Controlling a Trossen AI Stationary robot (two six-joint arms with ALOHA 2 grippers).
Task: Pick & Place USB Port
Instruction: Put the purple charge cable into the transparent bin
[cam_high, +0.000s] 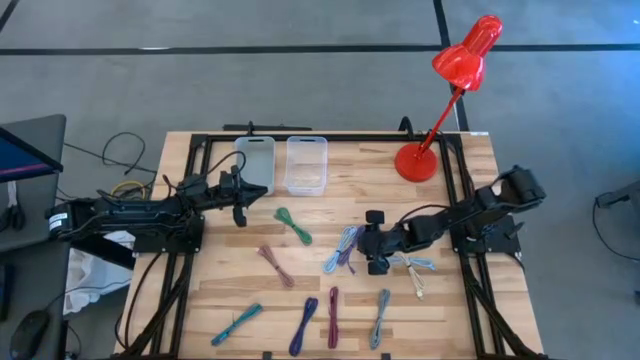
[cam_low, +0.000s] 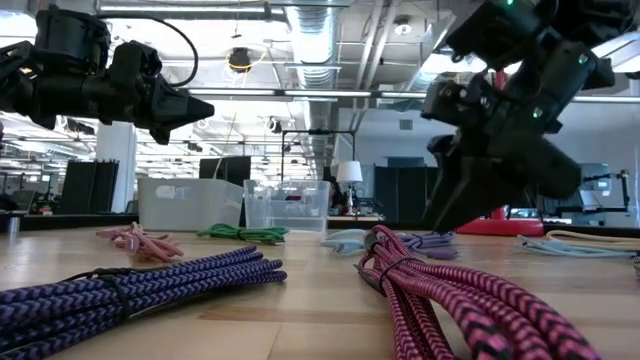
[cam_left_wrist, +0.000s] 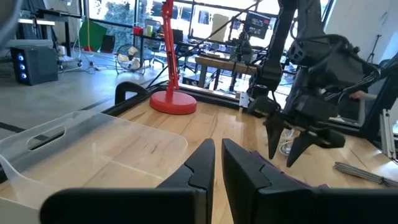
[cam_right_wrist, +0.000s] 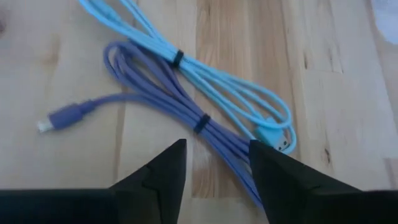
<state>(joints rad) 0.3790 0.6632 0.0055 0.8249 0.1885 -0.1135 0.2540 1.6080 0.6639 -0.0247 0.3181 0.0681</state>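
The lavender cable (cam_right_wrist: 186, 112) lies bundled on the table (cam_high: 440, 310) right of centre, touching the light blue cable (cam_right_wrist: 217, 81) beside it. In the right wrist view you see its plug end (cam_right_wrist: 62, 116) stretched away from the bundle. The right gripper (cam_high: 372, 243) hangs directly above these two cables with its fingers (cam_right_wrist: 158, 171) spread apart and nothing between them; it does not touch either cable. The left gripper (cam_high: 243, 196) hovers above the table near the grey bin and the clear bin (cam_high: 254, 163), on the far left side. Its fingers (cam_left_wrist: 199, 165) stand almost together, a thin gap between them, gripping nothing. Other cable bundles lie on the table: green (cam_high: 294, 226), pink (cam_high: 276, 263), teal (cam_high: 236, 323), dark purple (cam_high: 304, 325), magenta (cam_high: 333, 316). A red lamp (cam_high: 440, 110) stands at the far right.
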